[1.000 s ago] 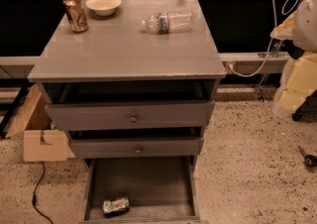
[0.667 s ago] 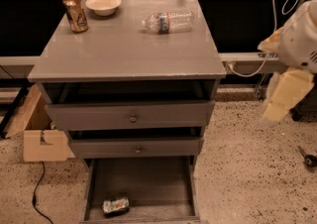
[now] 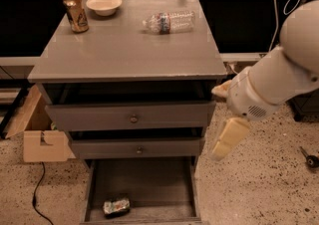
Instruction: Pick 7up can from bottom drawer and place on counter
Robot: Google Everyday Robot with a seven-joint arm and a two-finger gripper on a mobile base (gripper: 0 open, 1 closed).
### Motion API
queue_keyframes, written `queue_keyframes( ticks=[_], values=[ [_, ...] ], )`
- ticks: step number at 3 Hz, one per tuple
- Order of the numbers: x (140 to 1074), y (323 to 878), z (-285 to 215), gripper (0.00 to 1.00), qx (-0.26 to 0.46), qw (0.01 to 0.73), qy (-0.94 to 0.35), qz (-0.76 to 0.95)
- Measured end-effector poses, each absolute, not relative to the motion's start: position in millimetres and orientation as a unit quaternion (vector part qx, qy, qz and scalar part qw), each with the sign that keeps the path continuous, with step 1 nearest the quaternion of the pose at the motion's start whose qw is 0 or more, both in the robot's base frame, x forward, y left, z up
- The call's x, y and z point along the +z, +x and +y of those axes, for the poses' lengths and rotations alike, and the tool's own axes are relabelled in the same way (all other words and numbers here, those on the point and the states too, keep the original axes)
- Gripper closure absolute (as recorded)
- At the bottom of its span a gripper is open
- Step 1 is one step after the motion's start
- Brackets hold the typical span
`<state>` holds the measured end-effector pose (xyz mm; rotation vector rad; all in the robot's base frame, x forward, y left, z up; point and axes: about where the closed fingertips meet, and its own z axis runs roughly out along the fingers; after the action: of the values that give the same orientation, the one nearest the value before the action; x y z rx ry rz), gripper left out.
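Note:
The 7up can point(image 3: 116, 207) lies on its side on the dark floor of the open bottom drawer point(image 3: 149, 184), near the front left. The grey counter point(image 3: 129, 50) tops the cabinet. My white arm comes in from the right, and my gripper point(image 3: 227, 137) hangs in the air beside the cabinet's right side. It is well above and to the right of the can and holds nothing that I can see.
On the counter stand a gold-brown can point(image 3: 76, 13) and a white bowl point(image 3: 103, 4) at the back left, and a clear plastic bottle point(image 3: 168, 22) lies at the back right. A cardboard box point(image 3: 37, 142) and a black cable point(image 3: 35, 196) are on the floor to the left.
My arm has swung in from the right edge toward the cabinet and dropped lower, now close beside its right side. The can and the counter objects have not moved.

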<state>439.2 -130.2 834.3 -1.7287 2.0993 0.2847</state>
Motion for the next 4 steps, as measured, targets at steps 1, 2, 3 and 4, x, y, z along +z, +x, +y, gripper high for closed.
queue_keyframes(
  ticks=[1,2,3,4],
  values=[
    [794.6,437.1,-98.9,0.0,0.144,0.208,-0.624,0.739],
    [788.3,435.3,-94.9,0.0,0.144,0.2,-0.627,0.739],
    [736.0,432.9,-82.9,0.0,0.163,0.181,-0.635,0.733],
    [661.0,426.3,-69.0,0.0,0.195,0.166,-0.632,0.731]
  ],
)
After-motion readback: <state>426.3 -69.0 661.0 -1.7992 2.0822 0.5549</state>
